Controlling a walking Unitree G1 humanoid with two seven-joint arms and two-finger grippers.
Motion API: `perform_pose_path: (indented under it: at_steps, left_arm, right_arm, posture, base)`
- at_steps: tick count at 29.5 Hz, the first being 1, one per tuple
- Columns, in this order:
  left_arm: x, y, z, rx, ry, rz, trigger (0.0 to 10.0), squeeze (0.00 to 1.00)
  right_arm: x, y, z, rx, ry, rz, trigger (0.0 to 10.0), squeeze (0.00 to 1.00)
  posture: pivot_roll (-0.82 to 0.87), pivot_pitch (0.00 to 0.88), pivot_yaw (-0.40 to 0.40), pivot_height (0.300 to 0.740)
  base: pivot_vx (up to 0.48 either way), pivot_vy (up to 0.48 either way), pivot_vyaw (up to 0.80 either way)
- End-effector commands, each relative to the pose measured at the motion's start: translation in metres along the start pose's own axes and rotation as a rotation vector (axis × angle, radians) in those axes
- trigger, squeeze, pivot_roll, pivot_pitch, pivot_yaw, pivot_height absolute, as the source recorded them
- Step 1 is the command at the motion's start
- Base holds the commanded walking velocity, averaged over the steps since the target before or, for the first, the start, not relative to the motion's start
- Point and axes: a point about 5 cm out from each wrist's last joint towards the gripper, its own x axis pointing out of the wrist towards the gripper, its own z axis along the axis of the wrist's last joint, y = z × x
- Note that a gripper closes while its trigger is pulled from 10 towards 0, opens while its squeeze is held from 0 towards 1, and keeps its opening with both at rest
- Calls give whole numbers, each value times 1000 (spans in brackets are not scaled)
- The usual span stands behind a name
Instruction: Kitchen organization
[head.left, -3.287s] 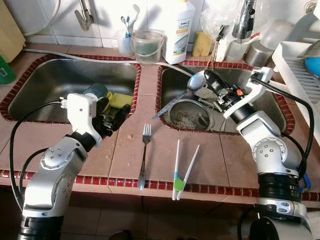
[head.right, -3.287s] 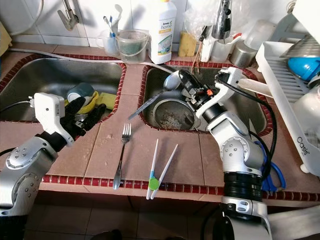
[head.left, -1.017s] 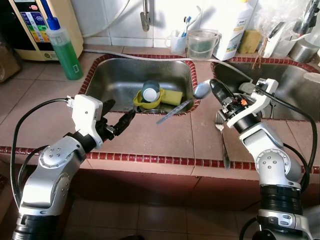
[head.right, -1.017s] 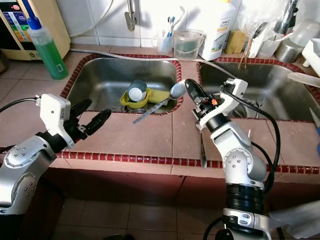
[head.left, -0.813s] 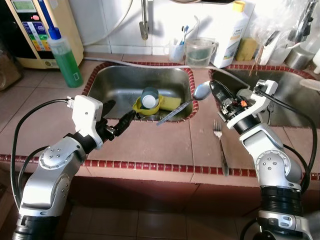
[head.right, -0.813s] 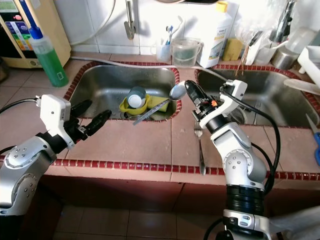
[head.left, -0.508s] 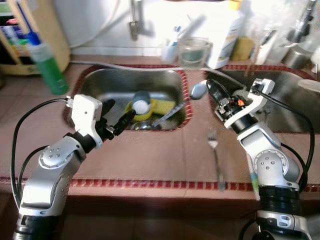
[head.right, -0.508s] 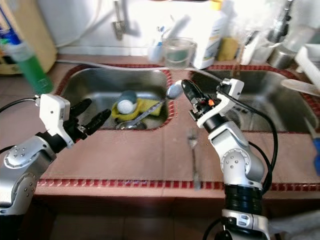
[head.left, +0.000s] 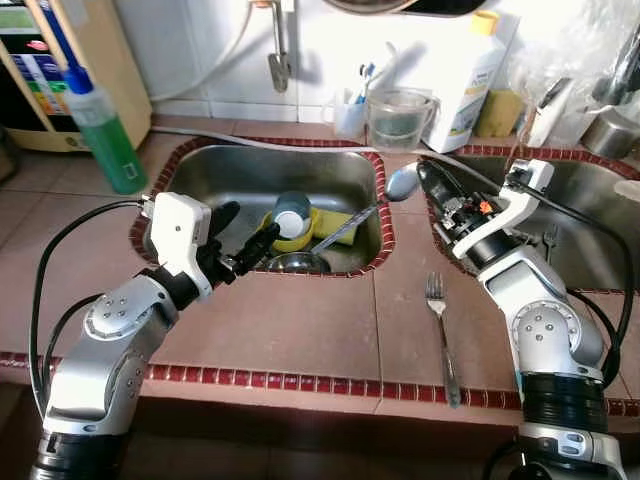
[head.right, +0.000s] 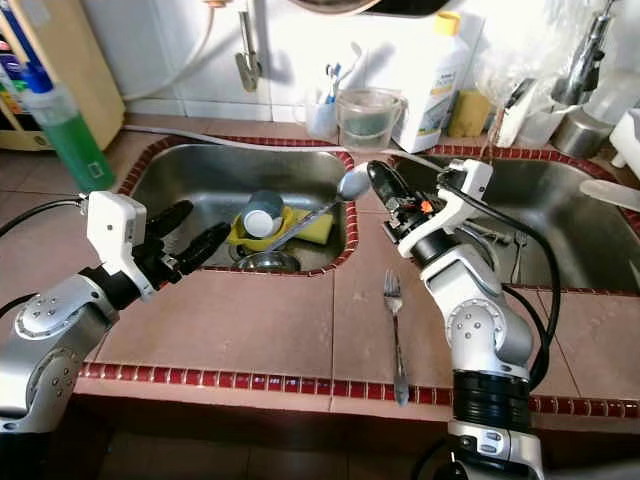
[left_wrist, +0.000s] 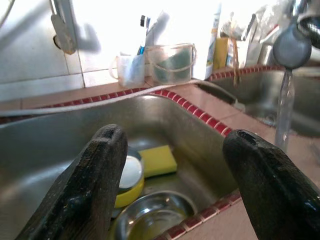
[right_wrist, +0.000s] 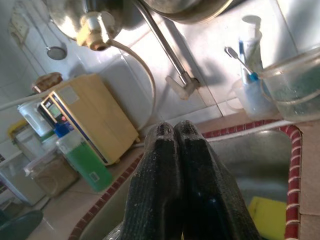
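Note:
A long metal spoon (head.left: 403, 181) is held by my right gripper (head.left: 425, 170), which is shut on it near the bowl end. The spoon's handle (head.right: 300, 225) slants down over the right rim of the left sink (head.left: 215, 165). In that sink lie a yellow bowl (head.left: 290, 228) with a blue-grey cup (head.left: 291, 207) in it, a yellow sponge (head.left: 335, 221) and a steel bowl (head.left: 293, 262). My left gripper (head.left: 245, 232) is open at the sink's near rim, its fingers (left_wrist: 100, 165) pointing into the basin. A fork (head.left: 440, 335) lies on the tiled counter.
A green soap bottle (head.left: 105, 135) stands at the back left. A faucet (head.left: 278, 60), toothbrush cup (head.left: 350, 115), clear jug (head.left: 400, 118) and white detergent bottle (head.left: 475, 70) line the wall. The right sink (head.left: 590, 225) lies behind my right arm.
The camera has swung, so the whole view shifted. My right gripper carried the spoon from the right sink to the left sink's rim. The left gripper reaches a little nearer the basin.

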Motion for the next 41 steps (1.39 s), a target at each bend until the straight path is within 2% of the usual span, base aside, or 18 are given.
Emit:
perform_pose_path:
  at_steps: [1, 12, 21, 34, 41]
  left_arm:
    - [4, -1, 3, 34, 9, -35, 10000, 0]
    - [7, -17, -3, 69, 51, -143, 10000, 0]
    - [3, -22, 0, 67, 60, -185, 10000, 0]
    - [-8, -31, 6, 49, 73, -223, 10000, 0]
    - [-17, -38, 11, 30, 73, -237, 10000, 0]
  right_arm:
    - [-1, -9, 2, -19, -1, -44, 10000, 0]
    - [5, -31, 9, -54, 3, -128, 10000, 0]
    - [15, -48, 11, -76, 16, -188, 10000, 0]
    - [37, -45, 8, -81, 22, -177, 10000, 0]
    - [51, -35, -2, -104, 89, -116, 10000, 0]
  posture:
    - [-26, 125, 29, 740]
    - [-21, 141, 49, 740]
    - [-2, 168, 69, 740]
    - [30, 197, 79, 740]
    - [49, 219, 58, 740]
  base:
    - [0, 0, 0]
    - [0, 0, 0]
    - [0, 0, 0]
    - [0, 0, 0]
    - [0, 0, 0]
